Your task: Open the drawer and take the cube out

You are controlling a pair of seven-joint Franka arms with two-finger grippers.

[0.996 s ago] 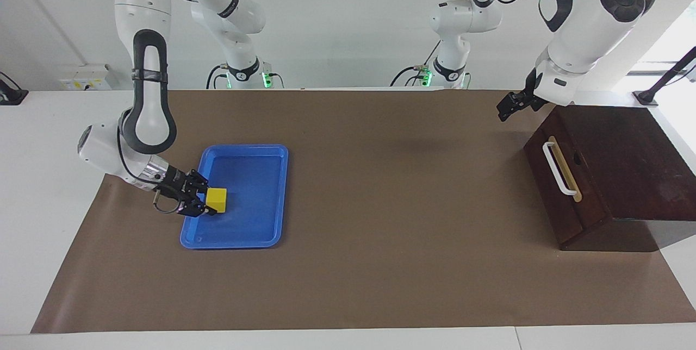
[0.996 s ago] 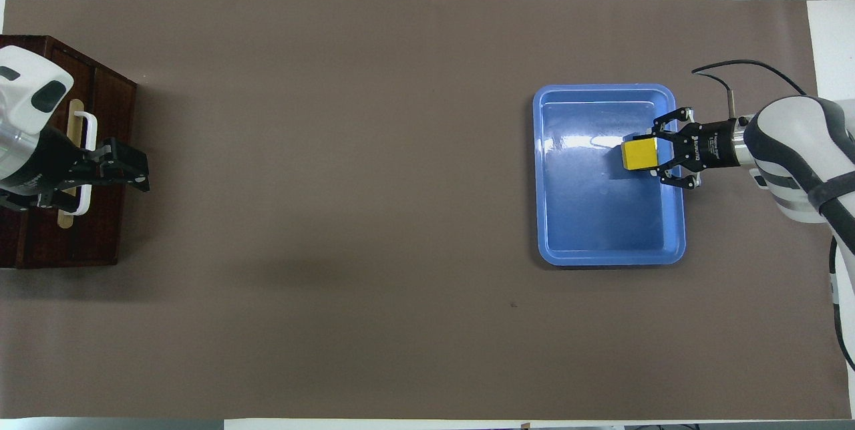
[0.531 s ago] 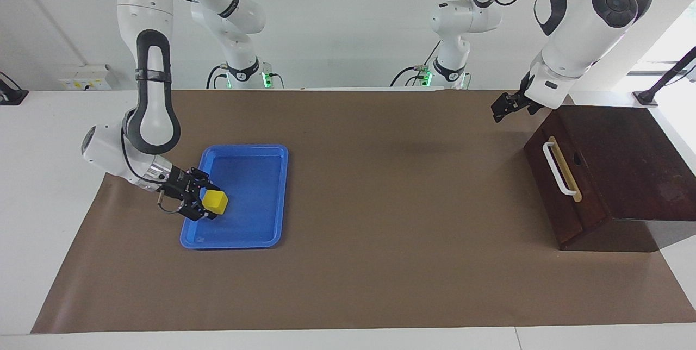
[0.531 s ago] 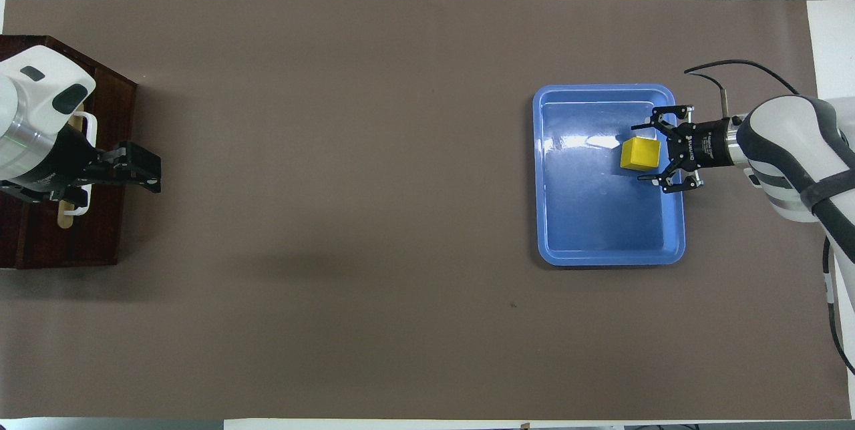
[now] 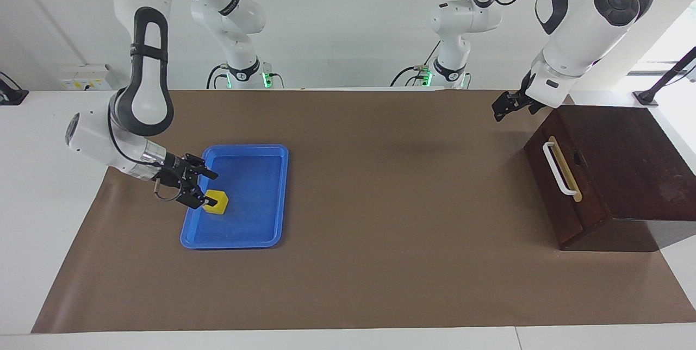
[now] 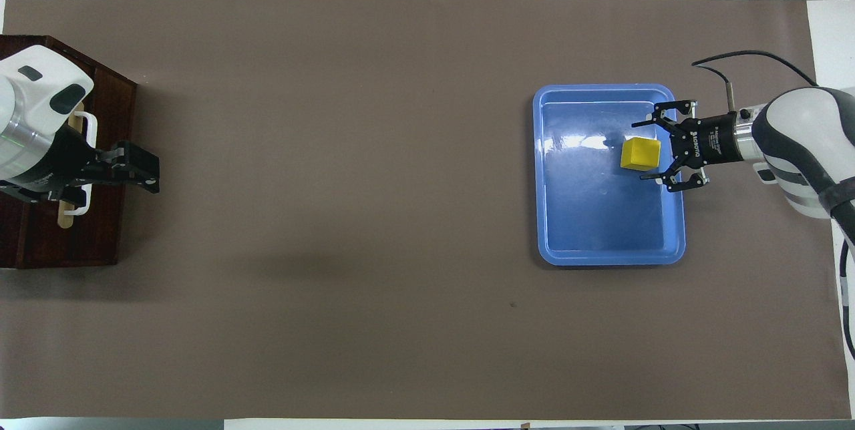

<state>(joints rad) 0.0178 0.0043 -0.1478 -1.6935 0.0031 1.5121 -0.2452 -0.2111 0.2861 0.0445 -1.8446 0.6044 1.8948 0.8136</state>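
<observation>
1. Table point(image 5: 380, 285), covered by a brown mat point(image 6: 334, 149)
2. Dark brown wooden box point(image 5: 625, 165) at the left arm's end of the table; its drawer point(image 5: 565, 187) is nearly shut, a thin strip of pale wood showing beside the white bar handle point(image 5: 557, 168)
3. Blue plastic tray point(image 6: 601, 253) flat on the mat at the right arm's end of the table, well apart from the box
4. Right gripper point(image 6: 648, 144) over the tray's edge on the right arm's side, jaws spread wide, fingers on either side of the cube and clear of it
5. Left gripper point(image 5: 497, 112) raised over the mat just beside the box's corner nearest the robots; jaw state cannot be told; arm waiting
6. Cube point(image 6: 640, 153), yellow, resting on the tray floor toward the tray's right-arm side, not in the drawer
</observation>
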